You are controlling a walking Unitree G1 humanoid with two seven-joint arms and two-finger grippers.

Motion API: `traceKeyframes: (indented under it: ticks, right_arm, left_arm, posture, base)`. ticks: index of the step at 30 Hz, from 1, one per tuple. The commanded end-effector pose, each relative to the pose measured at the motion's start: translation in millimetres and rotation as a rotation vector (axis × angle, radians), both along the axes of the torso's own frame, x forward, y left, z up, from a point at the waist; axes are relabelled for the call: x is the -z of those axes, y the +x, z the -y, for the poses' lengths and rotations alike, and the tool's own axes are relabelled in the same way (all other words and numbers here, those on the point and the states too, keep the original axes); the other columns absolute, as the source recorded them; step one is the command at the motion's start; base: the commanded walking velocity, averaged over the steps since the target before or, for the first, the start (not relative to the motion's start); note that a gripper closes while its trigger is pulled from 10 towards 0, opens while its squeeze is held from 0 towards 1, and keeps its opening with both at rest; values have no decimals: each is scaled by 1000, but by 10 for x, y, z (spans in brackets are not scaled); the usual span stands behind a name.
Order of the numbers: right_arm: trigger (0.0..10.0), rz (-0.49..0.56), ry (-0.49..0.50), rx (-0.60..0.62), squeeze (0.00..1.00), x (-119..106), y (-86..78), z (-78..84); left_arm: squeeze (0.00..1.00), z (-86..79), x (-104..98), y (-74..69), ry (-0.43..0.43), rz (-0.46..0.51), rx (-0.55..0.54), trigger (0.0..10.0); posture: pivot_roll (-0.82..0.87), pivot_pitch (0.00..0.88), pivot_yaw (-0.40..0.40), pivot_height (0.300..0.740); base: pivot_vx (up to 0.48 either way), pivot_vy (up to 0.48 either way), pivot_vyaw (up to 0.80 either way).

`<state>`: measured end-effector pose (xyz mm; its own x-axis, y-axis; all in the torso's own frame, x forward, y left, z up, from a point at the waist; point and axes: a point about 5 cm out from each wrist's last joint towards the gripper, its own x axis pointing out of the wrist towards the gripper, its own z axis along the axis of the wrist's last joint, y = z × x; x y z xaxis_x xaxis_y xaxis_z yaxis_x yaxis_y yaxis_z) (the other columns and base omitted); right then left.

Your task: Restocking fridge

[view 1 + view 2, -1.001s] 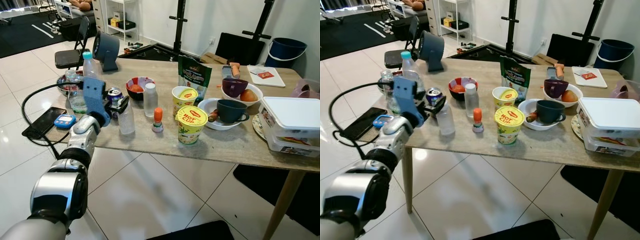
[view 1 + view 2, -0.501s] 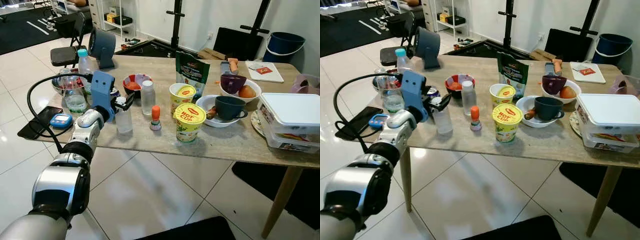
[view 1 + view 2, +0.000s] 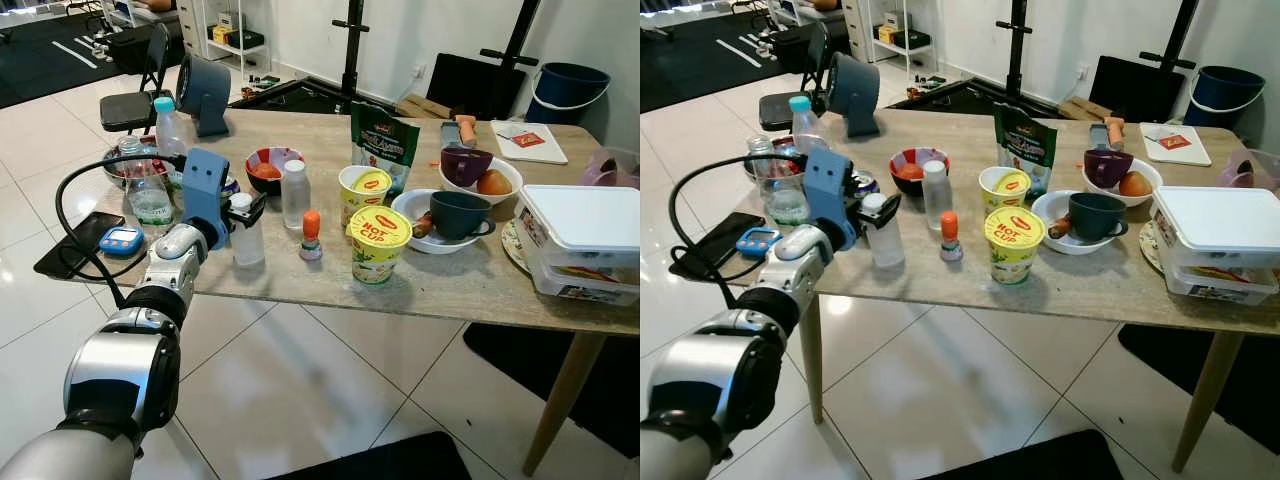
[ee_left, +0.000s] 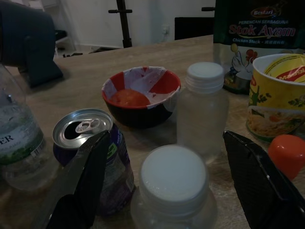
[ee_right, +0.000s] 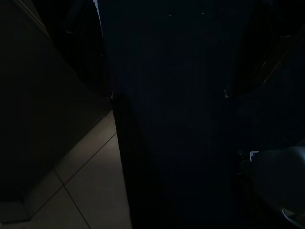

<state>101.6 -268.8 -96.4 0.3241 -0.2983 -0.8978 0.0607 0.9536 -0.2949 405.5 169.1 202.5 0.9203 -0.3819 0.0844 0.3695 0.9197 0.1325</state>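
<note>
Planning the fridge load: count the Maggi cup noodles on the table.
2: the front cup stands near the table's front edge; the second cup stands just behind it, before the green pouch.

Since 1 s ago our left gripper (image 4: 164, 183) has moved a little further fwd over the table. It was short of the nearest clear bottle (image 3: 245, 232) then; now we've got our fingers (image 4: 83, 183) spread wide either side of its white cap (image 4: 174, 177), w/ the can (image 4: 90, 160) just beside one finger.
</note>
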Motion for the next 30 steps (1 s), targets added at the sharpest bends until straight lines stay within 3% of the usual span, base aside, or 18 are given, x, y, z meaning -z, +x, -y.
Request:
traceKeyframes:
  ticks: [1, 6, 7, 8, 9, 25, 26, 27, 28, 30]
  right_arm:
    - [10000, -9, -7, 5, 0, 3, -48, 27]
    - [10000, -11, -7, 5, 0, 4, -53, 27]
    - [10000, -12, -7, 5, 0, 5, -58, 27]
    - [10000, -12, -7, 5, 0, 5, -58, 27]
    - [10000, -14, -6, 4, 0, 7, -65, 27]
    - [10000, -11, -9, -3, 0, 1, -51, 33]
    - [10000, -11, -9, -4, 0, 1, -49, 32]
    - [10000, -10, -9, -5, 0, -1, -40, 31]
    - [10000, -9, -9, -6, 0, -3, -29, 30]
    - [10000, -8, -9, -6, 0, -5, -18, 29]
  left_arm:
    - [0, -3, 118, -20, -8, -48, -8, 10000]
    - [0, -3, 128, -19, -15, -57, -10, 10000]
    - [0, -2, 135, -20, -16, -60, -10, 4314]
    - [0, -2, 135, -20, -16, -60, -10, 4314]
    - [0, -3, 148, -22, -23, -68, -11, 0]
    - [0, 28, 220, -35, -27, -97, -8, 0]
    - [0, 27, 226, -36, -34, -100, -12, 10000]
    - [757, 24, 230, -36, -39, -104, -17, 10000]
    - [1000, 24, 233, -36, -43, -106, -19, 10000]
    - [1000, 25, 240, -36, -42, -108, -24, 10000]
  posture:
    - [-141, 108, 28, 740]
    - [-141, 108, 28, 740]
    - [-141, 109, 28, 740]
    - [-141, 109, 28, 740]
    - [-141, 110, 27, 740]
    - [-140, 104, 24, 740]
    - [-140, 104, 24, 740]
    - [-140, 104, 24, 740]
    - [-140, 104, 24, 740]
    - [-140, 104, 25, 740]
  base:
    - [0, 0, 0]
    - [0, 0, 0]
    - [0, 0, 0]
    - [0, 0, 0]
    - [0, 0, 0]
    - [0, 0, 0]
    - [0, 0, 0]
    - [0, 0, 0]
    - [0, 0, 0]
    - [0, 0, 0]
